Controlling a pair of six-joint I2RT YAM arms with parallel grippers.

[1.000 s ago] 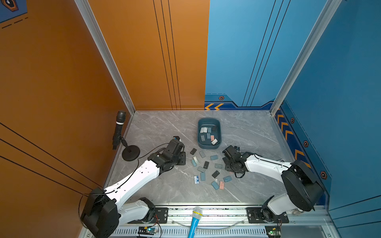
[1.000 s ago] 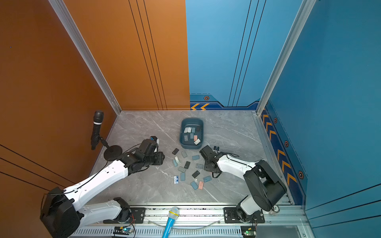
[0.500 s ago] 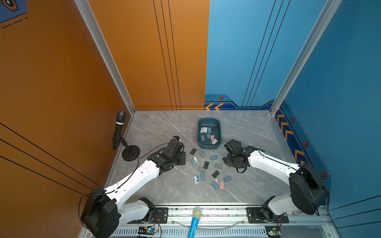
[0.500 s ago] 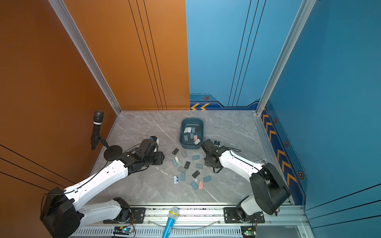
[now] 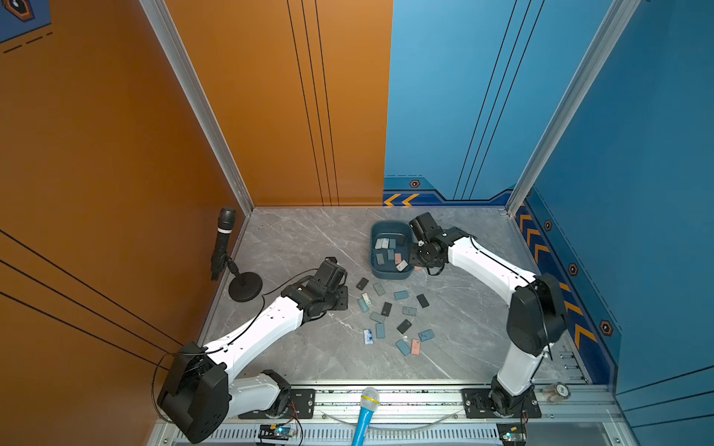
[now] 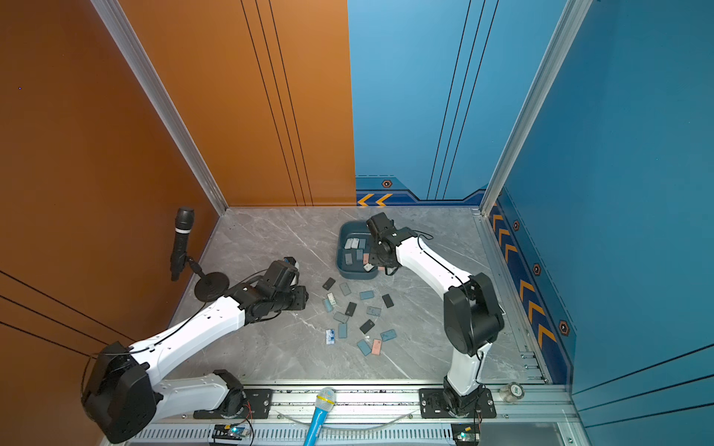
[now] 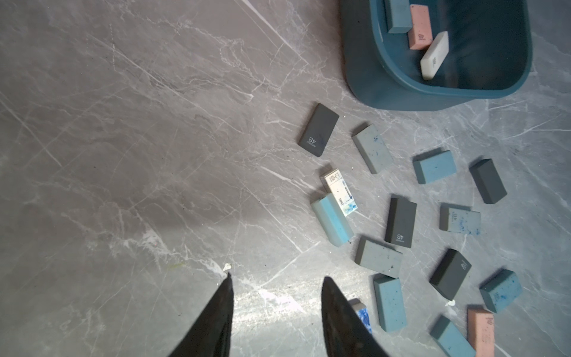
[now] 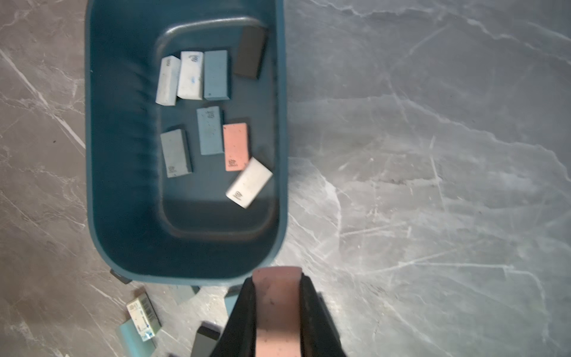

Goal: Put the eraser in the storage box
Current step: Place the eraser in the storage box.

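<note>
My right gripper [image 8: 278,279] is clamped across the pink eraser [image 8: 276,309] so its free end points at the storage box [image 8: 92,154]. The eraser sits just outside the rim, not yet over the stored erasers [image 8: 236,145]. My left gripper [image 7: 276,278] hangs empty, jaws apart, beside the scattered erasers [image 7: 398,222], probably to keep clear.

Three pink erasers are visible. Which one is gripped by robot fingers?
The held pink eraser, pinched in the fingers of the right gripper. The boxed pink eraser and the tabletop pink eraser lie free.
</note>
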